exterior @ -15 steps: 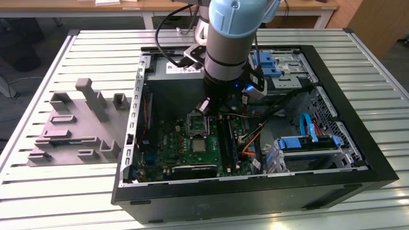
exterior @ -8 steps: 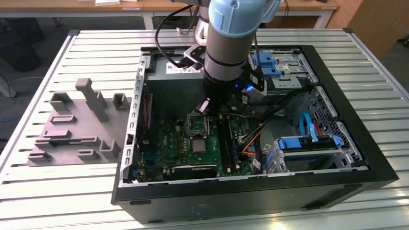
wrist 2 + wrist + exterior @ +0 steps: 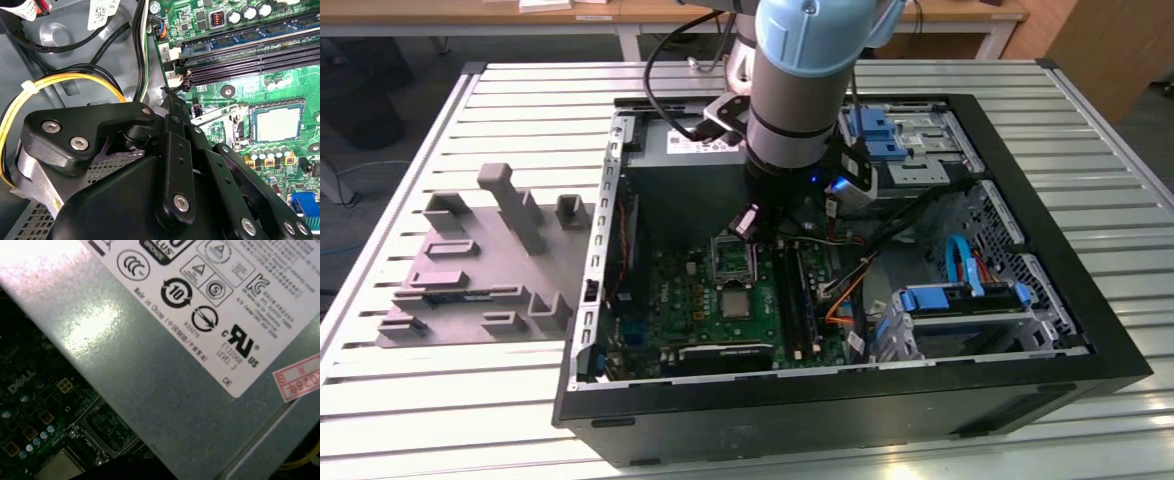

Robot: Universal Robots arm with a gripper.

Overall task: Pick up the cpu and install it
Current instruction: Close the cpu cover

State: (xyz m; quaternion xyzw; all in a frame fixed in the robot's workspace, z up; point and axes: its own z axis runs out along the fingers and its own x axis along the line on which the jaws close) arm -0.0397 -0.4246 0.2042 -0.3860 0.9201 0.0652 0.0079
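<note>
1 arm reaches down into the open PC case (image 3: 1067, 300), and we see its gripper (image 3: 750, 222) hanging above the green motherboard (image 3: 707, 310). Whether the gripper is open or closed we cannot tell. The cpu (image 3: 738, 302) lies flat in its socket on the motherboard, apart from the gripper; we see it in both wrist views (image 3: 278, 123) (image 3: 61, 467). Beside it run 2 dark memory slots (image 3: 260, 62). The grey power supply (image 3: 165, 365) with its white label sits close to the socket.

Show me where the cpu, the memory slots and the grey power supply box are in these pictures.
cpu (image 3: 278, 124): second wrist view, middle of its silvery top.
memory slots (image 3: 240, 62): second wrist view, along a black slot.
power supply box (image 3: 150, 375): first wrist view, bare grey metal face.
</note>
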